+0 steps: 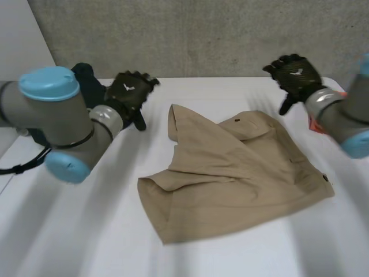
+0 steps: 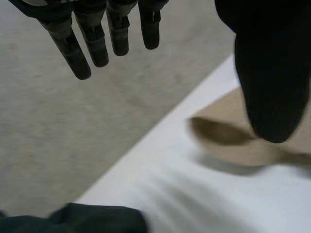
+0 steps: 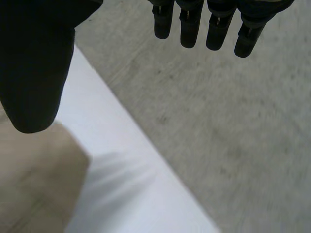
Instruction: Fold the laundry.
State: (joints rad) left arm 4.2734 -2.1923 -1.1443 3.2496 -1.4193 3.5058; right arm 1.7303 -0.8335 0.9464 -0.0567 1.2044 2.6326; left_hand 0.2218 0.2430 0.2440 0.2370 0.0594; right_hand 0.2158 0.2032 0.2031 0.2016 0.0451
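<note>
A pair of tan shorts lies crumpled on the white table, with one corner turned up at its far left. My left hand hovers above the table to the left of the shorts, fingers straight and empty; the tan cloth shows under its thumb. My right hand is raised beyond the shorts' far right corner, fingers straight, holding nothing. An edge of the shorts lies below its thumb.
A dark garment lies at the table's far left behind my left hand, also seen as dark cloth in the left wrist view. Something orange-red sits by my right forearm. A grey concrete wall stands behind the table.
</note>
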